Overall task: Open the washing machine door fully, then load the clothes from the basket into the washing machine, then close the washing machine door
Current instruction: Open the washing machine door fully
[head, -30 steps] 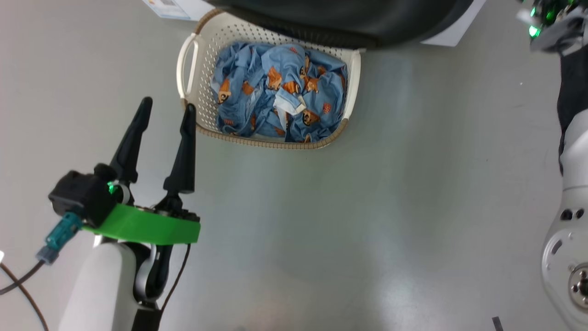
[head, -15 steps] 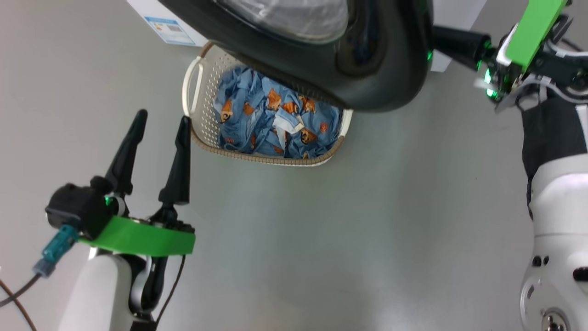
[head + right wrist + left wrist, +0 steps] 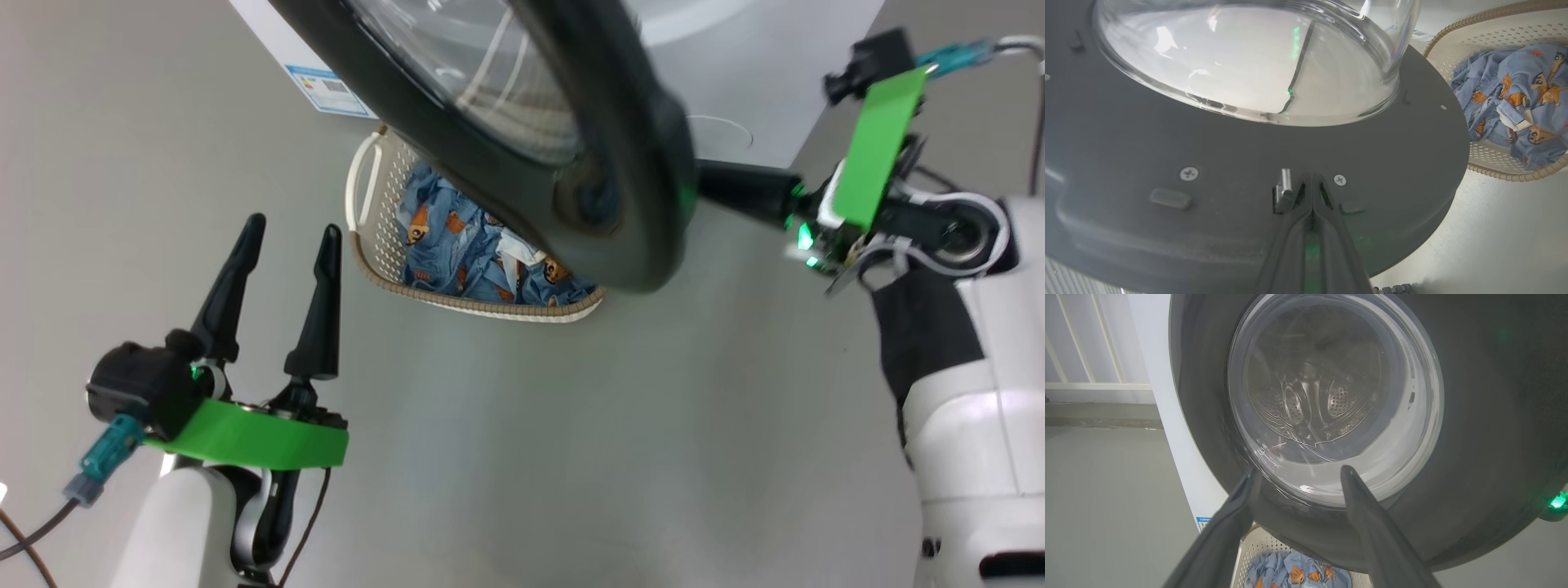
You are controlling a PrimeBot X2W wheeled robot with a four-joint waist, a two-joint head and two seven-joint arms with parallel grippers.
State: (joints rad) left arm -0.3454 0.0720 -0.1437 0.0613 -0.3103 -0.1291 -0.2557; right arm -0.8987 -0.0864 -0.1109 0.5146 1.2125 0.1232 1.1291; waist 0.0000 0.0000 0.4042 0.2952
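Head camera: looks steeply down from above onto a grey floor (image 3: pixel 571 449). The round door (image 3: pixel 629 204) sits close to the lens across the upper middle, with the basket (image 3: pixel 388 220) partly under it.

Left wrist camera: looks along the left hand (image 3: pixel 1300 470) at the door's outer face from nearby. The basket is at the bottom edge.

Right wrist camera: very near the door's inner side, with the right hand (image 3: pixel 1310 179) at bottom centre and the basket at upper right.

All three views share the door and the basket.
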